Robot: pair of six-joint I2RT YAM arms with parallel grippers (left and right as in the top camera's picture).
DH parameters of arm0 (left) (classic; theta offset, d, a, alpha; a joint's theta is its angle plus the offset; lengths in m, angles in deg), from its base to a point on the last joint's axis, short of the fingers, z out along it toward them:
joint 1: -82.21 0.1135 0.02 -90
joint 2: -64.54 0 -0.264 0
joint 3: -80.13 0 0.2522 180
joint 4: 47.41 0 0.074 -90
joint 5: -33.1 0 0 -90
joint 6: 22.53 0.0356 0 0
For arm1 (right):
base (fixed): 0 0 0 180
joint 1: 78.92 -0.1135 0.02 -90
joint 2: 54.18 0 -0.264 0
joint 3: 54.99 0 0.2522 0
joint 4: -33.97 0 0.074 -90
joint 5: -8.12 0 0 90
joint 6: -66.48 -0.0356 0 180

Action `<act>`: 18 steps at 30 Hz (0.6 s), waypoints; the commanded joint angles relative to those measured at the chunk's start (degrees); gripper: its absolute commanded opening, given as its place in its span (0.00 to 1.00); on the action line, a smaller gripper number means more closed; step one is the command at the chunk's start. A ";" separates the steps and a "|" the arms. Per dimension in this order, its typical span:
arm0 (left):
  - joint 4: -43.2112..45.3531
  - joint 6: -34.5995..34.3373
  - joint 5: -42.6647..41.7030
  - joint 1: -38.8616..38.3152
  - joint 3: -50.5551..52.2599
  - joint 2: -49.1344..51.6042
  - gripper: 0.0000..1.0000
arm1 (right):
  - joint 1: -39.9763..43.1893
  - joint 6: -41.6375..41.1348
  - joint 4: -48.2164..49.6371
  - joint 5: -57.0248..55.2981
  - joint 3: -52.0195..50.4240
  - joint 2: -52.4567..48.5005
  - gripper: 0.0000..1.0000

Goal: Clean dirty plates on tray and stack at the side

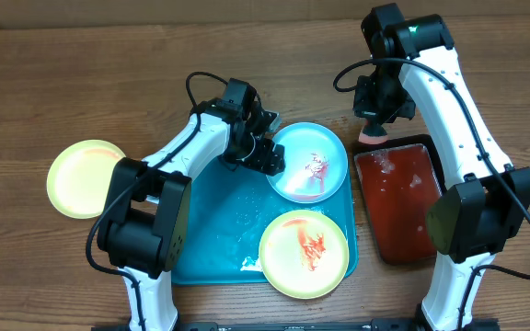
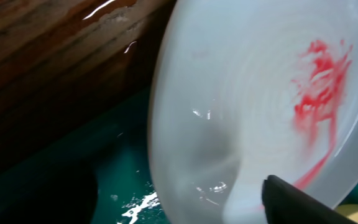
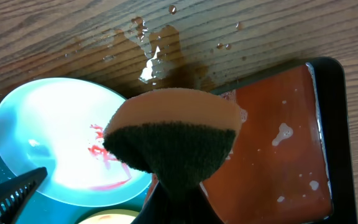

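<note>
Two grippers are in view. The right gripper (image 1: 375, 121) is clenched on a sponge (image 3: 173, 134), orange on top with a dark green scrubbing face turned toward the wrist camera; the sponge hangs clear of everything below it. Just under it and to its right lies a red tray (image 1: 403, 198) with a black rim, wet and spotted with white foam; beyond the sponge a small puddle (image 3: 154, 56) shines on the wooden table (image 1: 63, 74).

The left gripper (image 1: 267, 154) sits at the left rim of the pale blue plate (image 1: 309, 163). Only one dark finger (image 2: 303, 202) shows, against the plate's inner face, but these jaws are open, not pinching the rim. This plate fills the space straight ahead of the left jaws and lies to the left of the sponge, at the far right corner of the blue tray (image 1: 219, 230); red smears mark its middle. Nearer the robot than the left jaws, just beside the pale blue plate, a yellow plate (image 1: 304, 253) with an orange-red smear rests on the same tray's near right corner. The tray floor beside the left jaws is wet. Well apart to the left of those jaws, off the tray on the table, lies a second yellow plate (image 1: 83, 177) showing no smear.
</note>
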 commanded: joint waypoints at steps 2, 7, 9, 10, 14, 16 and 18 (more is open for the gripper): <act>-0.50 -0.24 1.66 -0.20 1.03 1.75 1.00 | 0.00 0.22 0.04 -0.07 1.05 1.66 0.04; -0.09 1.22 0.11 -0.35 1.03 1.77 1.00 | 0.00 0.22 -0.33 -0.07 1.05 1.66 0.04; -0.02 1.66 -0.48 -0.39 1.03 1.79 1.00 | 0.00 0.22 -0.33 -0.07 1.05 1.66 0.04; 0.20 1.66 -0.55 -0.37 1.03 1.90 0.95 | 0.00 0.22 -0.31 -0.07 1.05 1.66 0.04; 0.61 0.48 -0.52 -0.37 1.03 2.67 0.47 | 0.00 0.22 -0.28 -0.07 1.05 1.66 0.04; 0.57 -0.76 -0.52 -0.39 1.03 3.13 0.34 | 0.00 0.22 -0.28 -0.07 1.05 1.66 0.04; 0.48 -1.81 -0.44 -0.39 1.03 3.45 0.14 | 0.00 0.20 -0.28 -0.04 1.05 1.66 0.04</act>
